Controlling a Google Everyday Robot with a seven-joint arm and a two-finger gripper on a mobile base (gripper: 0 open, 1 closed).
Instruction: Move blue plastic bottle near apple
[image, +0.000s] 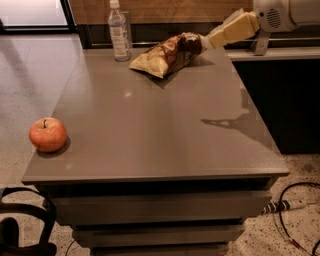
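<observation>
The blue plastic bottle (119, 31) stands upright at the table's far left corner, with a white cap and a pale label. The apple (47, 134) is red-orange and sits near the table's front left edge, far from the bottle. My gripper (216, 38) is cream-coloured on a white arm (282, 12). It reaches in from the upper right, above the table's far right edge. Its tip is right beside the right end of the snack bag and well to the right of the bottle.
A yellow-and-brown snack bag (167, 54) lies on the grey table (160, 130) between bottle and gripper. A dark counter (280, 100) adjoins the table's right side. Cables (295, 215) lie on the floor at right. A black object (22, 225) sits at lower left.
</observation>
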